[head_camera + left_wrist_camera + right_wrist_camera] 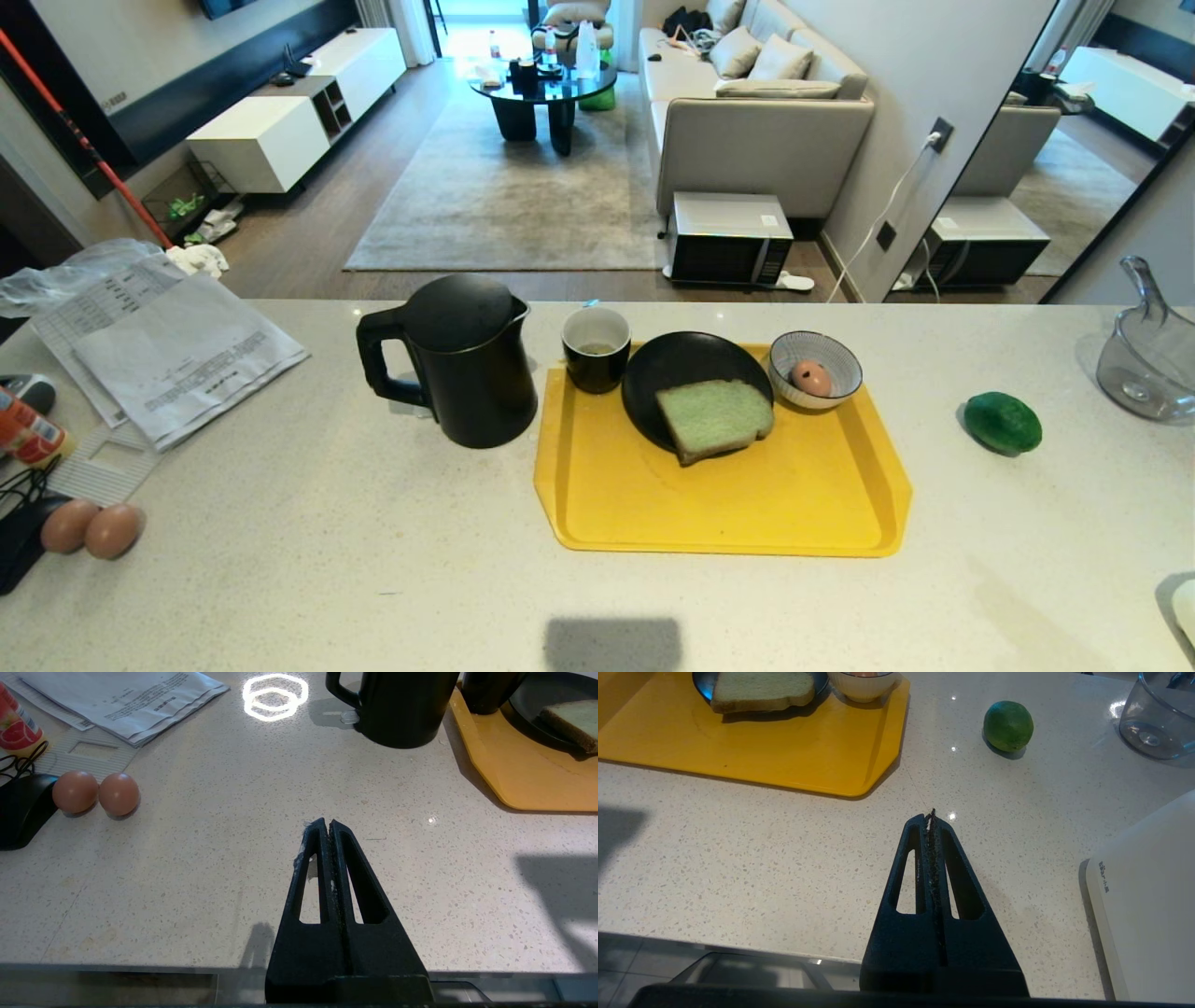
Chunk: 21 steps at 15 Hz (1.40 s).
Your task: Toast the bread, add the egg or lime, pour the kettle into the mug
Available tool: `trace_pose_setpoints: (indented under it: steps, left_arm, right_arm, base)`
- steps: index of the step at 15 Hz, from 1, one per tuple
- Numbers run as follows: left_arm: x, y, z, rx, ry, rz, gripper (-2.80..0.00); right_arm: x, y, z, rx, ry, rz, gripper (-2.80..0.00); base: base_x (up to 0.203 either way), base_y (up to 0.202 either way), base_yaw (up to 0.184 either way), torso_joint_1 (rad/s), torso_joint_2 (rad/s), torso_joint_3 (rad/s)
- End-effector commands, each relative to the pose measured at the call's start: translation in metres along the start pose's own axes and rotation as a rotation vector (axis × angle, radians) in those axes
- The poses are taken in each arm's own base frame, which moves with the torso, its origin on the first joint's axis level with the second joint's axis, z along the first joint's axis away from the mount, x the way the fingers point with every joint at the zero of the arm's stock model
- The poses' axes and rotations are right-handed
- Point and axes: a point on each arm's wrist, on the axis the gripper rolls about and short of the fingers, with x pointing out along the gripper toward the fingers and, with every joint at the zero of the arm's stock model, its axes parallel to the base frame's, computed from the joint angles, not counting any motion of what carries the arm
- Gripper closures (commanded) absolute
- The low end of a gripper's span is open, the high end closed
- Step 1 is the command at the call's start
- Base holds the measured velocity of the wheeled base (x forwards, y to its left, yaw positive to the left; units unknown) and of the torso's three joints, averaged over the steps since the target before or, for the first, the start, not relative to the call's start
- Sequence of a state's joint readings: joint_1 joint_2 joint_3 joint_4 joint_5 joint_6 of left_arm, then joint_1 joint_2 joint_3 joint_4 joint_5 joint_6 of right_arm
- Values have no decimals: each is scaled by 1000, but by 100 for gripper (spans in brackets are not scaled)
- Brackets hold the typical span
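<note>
The bread [714,417], a pale green slice with a thin brown crust, lies on a black round plate [653,373] on the yellow tray [747,513]. I see the egg [811,378] in a striped bowl [831,350] and the black mug [596,349] behind. The matte kettle [467,359] stands left of the tray; the bumpy lime [1002,422] right. Left gripper [325,823] and right gripper [930,816] hover over the speckled counter [373,560], jaws pressed together, holding nothing.

It was a home: a speckled kitchen counter [280,579] faced an open living room, with a grey sofa [761,121] at one o'clock and a coffee table [541,89] at twelve.
</note>
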State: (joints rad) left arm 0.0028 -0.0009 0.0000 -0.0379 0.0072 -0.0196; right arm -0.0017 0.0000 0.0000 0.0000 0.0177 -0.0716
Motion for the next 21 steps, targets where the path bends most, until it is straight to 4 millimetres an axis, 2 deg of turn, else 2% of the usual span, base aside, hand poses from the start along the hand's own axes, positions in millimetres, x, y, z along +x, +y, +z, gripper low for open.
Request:
trace_pose_setpoints:
  steps: [1,21]
  left_arm:
    - [1,0,-4,0,11,1,0]
    - [1,0,-4,0,11,1,0]
  right_arm:
    - [0,0,0,-1,0,1,0]
    - [0,0,0,-1,0,1,0]
  base:
    - [0,0,0,0,0,0]
    - [0,0,0,0,0,0]
